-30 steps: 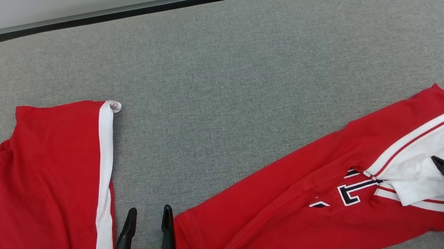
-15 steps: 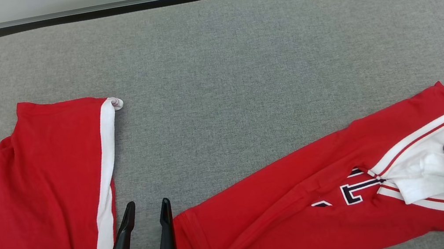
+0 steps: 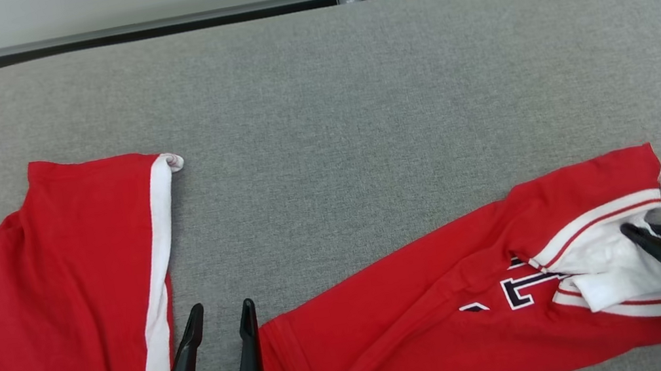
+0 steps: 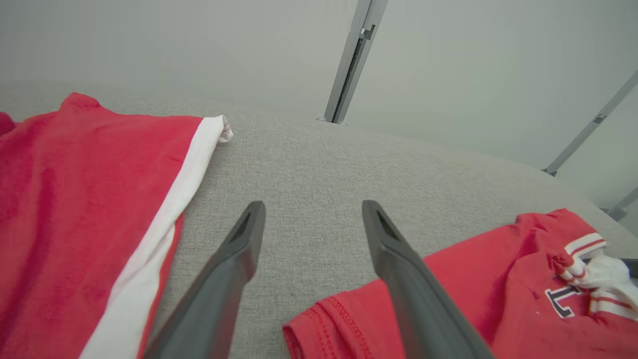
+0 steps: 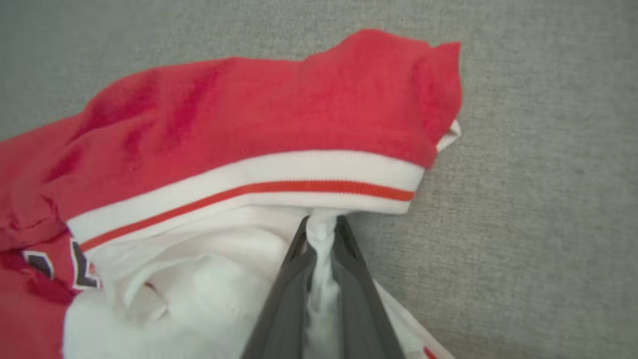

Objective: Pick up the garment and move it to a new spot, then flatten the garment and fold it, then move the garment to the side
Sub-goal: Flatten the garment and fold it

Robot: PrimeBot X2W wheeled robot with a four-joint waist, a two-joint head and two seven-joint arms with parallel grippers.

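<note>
Head view, near left: red cloth with a white stripe (image 3: 63,301), flat on the grey desk (image 3: 316,95), well apart from any grip. Just right of it, left tool (image 3: 222,309), jaws wide, holding nothing, tips over bare desk between the striped cloth and the hem of the garment (image 3: 408,339).

Lies crumpled in a long slanted band, from near centre out to the right, hem end just beside the left tool. Looks like thin knit jersey: light, soft, no stiffness. Likely to sag and stretch from a single pinch, and to drag on the felt-like top rather than slide.

Far right: right tool (image 3: 643,235) clamped narrow on a white fold (image 5: 321,234) under the striped band, seen in the right wrist view squeezed between the fingers (image 5: 289,299). A small bite only. Probably safer with a second hold at the hem, within easy reach of the left tool, to carry the length between two points.

Plenty of bare desk at centre and far side for a new spot. Rounded desk corner at far left. Near edge out of frame, so margin there unknown. Little room to the right of the clamped end.
</note>
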